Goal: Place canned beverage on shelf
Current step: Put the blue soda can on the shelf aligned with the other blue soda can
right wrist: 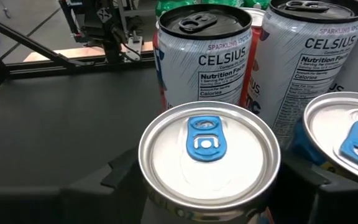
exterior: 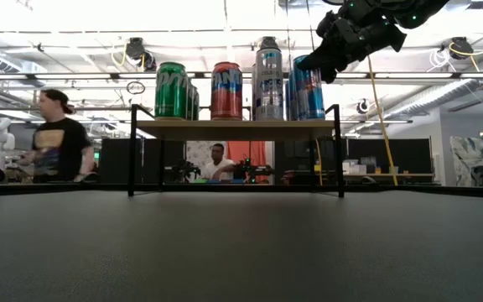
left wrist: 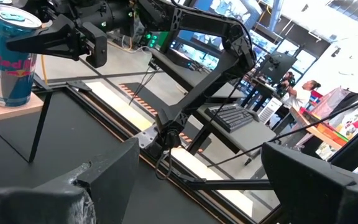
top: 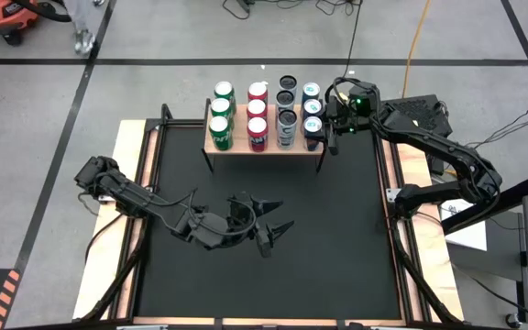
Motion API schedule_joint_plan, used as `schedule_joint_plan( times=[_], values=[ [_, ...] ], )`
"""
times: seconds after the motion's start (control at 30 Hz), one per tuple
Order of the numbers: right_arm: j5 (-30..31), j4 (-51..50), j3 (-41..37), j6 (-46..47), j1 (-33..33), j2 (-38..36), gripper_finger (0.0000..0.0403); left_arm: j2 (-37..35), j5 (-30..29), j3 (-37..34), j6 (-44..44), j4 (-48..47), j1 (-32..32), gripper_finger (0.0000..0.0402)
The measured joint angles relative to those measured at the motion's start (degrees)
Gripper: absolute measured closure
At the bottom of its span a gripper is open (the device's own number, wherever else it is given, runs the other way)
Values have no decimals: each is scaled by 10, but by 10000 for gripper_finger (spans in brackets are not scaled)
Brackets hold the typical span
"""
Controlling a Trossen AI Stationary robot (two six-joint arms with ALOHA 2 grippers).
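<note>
The shelf [top: 246,149] [exterior: 233,128], a light-wood board on thin black legs, stands at the table's far edge. On it stand rows of green [top: 220,110], red [top: 257,115], silver [top: 286,105] and blue cans. My right gripper [top: 324,128] [exterior: 313,63] is at the shelf's right end, with the near-right blue can [right wrist: 207,155] [left wrist: 8,59] between its fingers. That can stands upright on the board. My left gripper [top: 278,215] [left wrist: 210,186] hovers open over the middle of the table, holding nothing. My right gripper has one finger on each side of the blue can's upper wall [left wrist: 23,46], just under the rim. The fingers come from the table's right side, slanting a little down. The can stands upright on the shelf board. Its lid hides the exact places of contact in the wrist view.
Two silver Celsius cans [right wrist: 210,56] [right wrist: 319,59] stand close behind the held can, and another blue can [right wrist: 347,134] right beside it. The black tabletop [top: 264,275] lies in front of the shelf. People are in the room beyond [exterior: 57,138].
</note>
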Motion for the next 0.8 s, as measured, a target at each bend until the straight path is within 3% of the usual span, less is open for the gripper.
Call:
schedule_joint_plan(
  times=[0.2, 0.8],
  values=[
    [0, -2, 0, -7, 0, 0, 142, 0, 0, 0, 0, -1, 0, 59],
    [-12, 14, 0, -10, 0, -3, 142, 0, 0, 0, 0, -2, 0, 59]
  ],
)
